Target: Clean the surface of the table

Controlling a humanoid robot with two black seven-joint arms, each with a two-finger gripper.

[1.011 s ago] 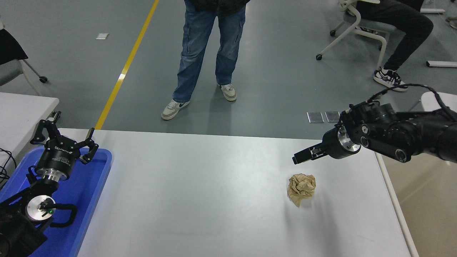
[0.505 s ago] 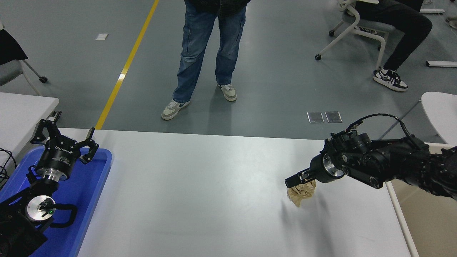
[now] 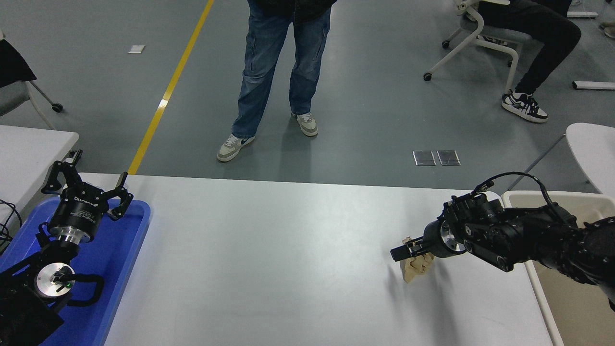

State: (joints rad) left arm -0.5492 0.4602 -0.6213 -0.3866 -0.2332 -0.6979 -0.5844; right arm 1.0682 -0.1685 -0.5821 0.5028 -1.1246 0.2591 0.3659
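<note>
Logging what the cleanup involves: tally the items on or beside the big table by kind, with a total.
Crumpled brown paper ball: 1, on the table surface
Blue tray: 1, at the left edge
Beige bin: 1, beside the right edge
Robot grippers: 2, left, right
Total: 5

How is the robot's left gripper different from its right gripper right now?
The left gripper has its fingers spread wide open, and the right gripper is pinched shut on the crumpled tan paper ball. The left gripper points away over the blue plastic tray and holds nothing; the right gripper points mostly down, low over the white-grey table surface. Both are black.
</note>
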